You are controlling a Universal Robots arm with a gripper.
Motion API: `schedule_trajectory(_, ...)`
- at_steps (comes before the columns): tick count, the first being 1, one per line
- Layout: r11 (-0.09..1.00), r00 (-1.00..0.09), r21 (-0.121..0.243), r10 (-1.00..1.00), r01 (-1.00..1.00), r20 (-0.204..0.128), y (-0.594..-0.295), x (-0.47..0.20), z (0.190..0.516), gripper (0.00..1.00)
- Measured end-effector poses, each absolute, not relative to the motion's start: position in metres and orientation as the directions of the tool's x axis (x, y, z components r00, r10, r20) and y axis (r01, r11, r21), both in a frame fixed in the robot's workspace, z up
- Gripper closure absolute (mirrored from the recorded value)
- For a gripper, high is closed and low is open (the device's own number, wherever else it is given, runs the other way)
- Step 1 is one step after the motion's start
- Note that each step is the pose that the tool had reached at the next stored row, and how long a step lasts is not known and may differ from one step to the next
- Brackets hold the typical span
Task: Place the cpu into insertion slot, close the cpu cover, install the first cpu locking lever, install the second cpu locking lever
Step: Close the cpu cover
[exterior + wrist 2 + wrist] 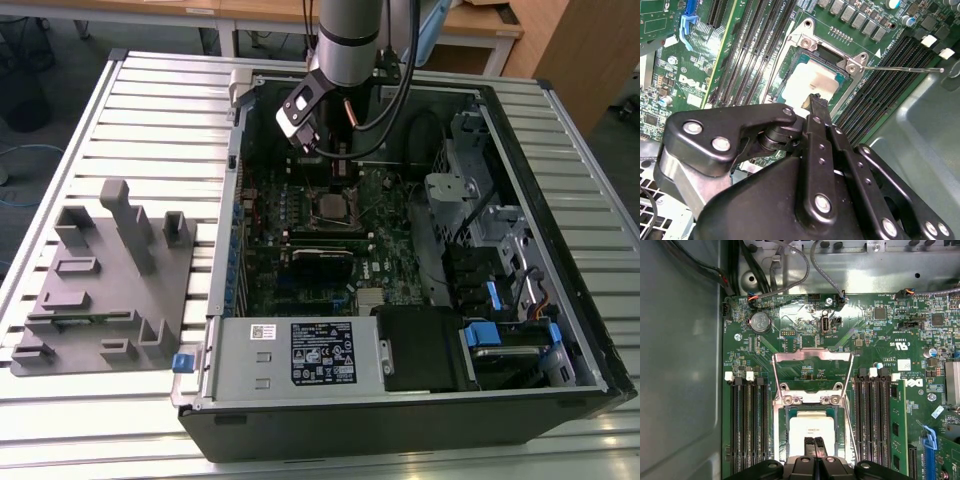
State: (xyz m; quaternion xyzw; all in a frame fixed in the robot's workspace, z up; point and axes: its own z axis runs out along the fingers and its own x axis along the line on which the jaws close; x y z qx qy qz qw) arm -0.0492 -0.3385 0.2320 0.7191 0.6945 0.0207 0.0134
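Gripper state: the gripper (815, 445) is closed up, its two fingers side by side with nothing between them, tips just above the chip.
Chip: the cpu (812, 429) lies flat directly beneath the tips, inside the socket; it looks seated, not tilted.
Socket: the insertion slot (781, 430) frames the cpu, its rim showing on either side of the gripper.
Cover: the cpu cover (812, 356) stands open just beyond the tips, the motherboard (805, 330) visible through its window.
Lever: a thin wire locking lever (900, 69) is raised off to one side of the gripper.
Step in hand: placement looks done; the cover is not yet down.
Doing it well: probably keep the tips off the chip's metal top, press the cover's far bar rather than its hinge, and lower it gently with the lever clear.
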Motion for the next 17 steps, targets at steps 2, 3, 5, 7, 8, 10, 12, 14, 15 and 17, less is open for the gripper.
schedule_trajectory(2, -0.035, 0.035, 0.048, 0.999, 0.998, 0.011, -0.3385, -0.0492, 0.2323, 0.90)
schedule_trajectory(3, -0.035, 0.035, 0.048, 0.999, 0.998, 0.011, -0.3385, -0.0492, 0.2323, 0.90)
schedule_trajectory(5, -0.035, 0.035, 0.048, 0.999, 0.998, 0.011, -0.3385, -0.0492, 0.2326, 0.90)
schedule_trajectory(7, -0.035, 0.035, 0.048, 0.999, 0.998, 0.011, -0.3385, -0.0492, 0.2327, 0.90)
schedule_trajectory(8, -0.035, 0.035, 0.048, 0.999, 0.998, 0.011, -0.3385, -0.0492, 0.2327, 0.90)
schedule_trajectory(10, -0.035, 0.035, 0.048, 0.999, 0.998, 0.011, -0.3385, -0.0492, 0.2327, 0.90)
schedule_trajectory(12, -0.035, 0.035, 0.048, 0.999, 0.998, 0.011, -0.3385, -0.0492, 0.2327, 0.90)
schedule_trajectory(14, -0.035, 0.035, 0.048, 0.999, 0.998, 0.011, -0.3385, -0.0492, 0.2331, 0.90)
schedule_trajectory(15, -0.035, 0.035, 0.048, 0.999, 0.998, 0.010, -0.3385, -0.0492, 0.2338, 0.90)
schedule_trajectory(17, -0.035, 0.035, 0.048, 0.999, 0.998, 0.011, -0.3385, -0.0492, 0.2362, 0.90)
